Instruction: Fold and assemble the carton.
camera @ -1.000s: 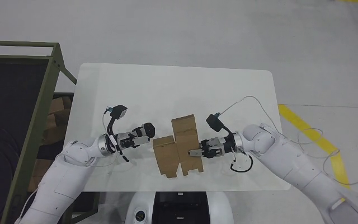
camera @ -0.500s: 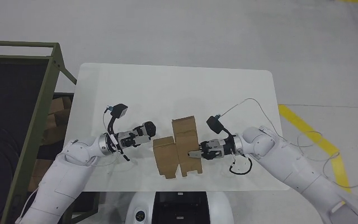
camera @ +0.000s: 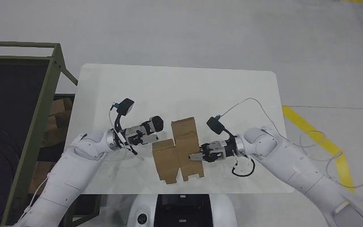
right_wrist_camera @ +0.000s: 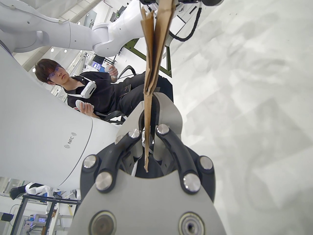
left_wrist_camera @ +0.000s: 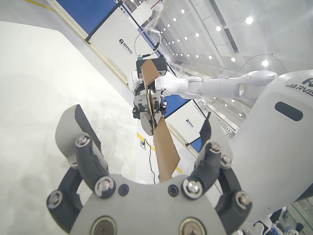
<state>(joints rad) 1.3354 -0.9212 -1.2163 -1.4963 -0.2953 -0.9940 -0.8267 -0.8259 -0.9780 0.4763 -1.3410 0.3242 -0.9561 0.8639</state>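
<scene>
Carton: a flattened brown cardboard carton point(camera: 177, 148), not yet opened into a box. From above I see two panels side by side, the taller one on the right arm's side, with short flaps at the ends.
Where the carton is: over the near part of the white table point(camera: 227, 91), between my two grippers. I cannot tell whether any edge touches the tabletop.
Right gripper: the right gripper point(right_wrist_camera: 148, 113) is clenched on the carton's edge. The cardboard runs edge-on between its two fingers point(right_wrist_camera: 168, 121), which press it from both sides. From above it grips the taller panel's side, near the front end.
Left gripper: the left gripper point(left_wrist_camera: 141, 121) is released, its two dark-padded fingers point(left_wrist_camera: 78, 123) spread wide. It sits just beside the carton's far left corner in the top view.
Left gripper and carton: through the left wrist camera the carton appears edge-on in the gap between the spread fingers, touching neither pad that I can see.
Carton's layers: through the right wrist camera the cardboard layers part slightly toward the far end.
Surroundings: an olive-green metal frame point(camera: 54, 68) stands off the table's left side, and a yellow floor stripe point(camera: 309, 133) runs to its right.
</scene>
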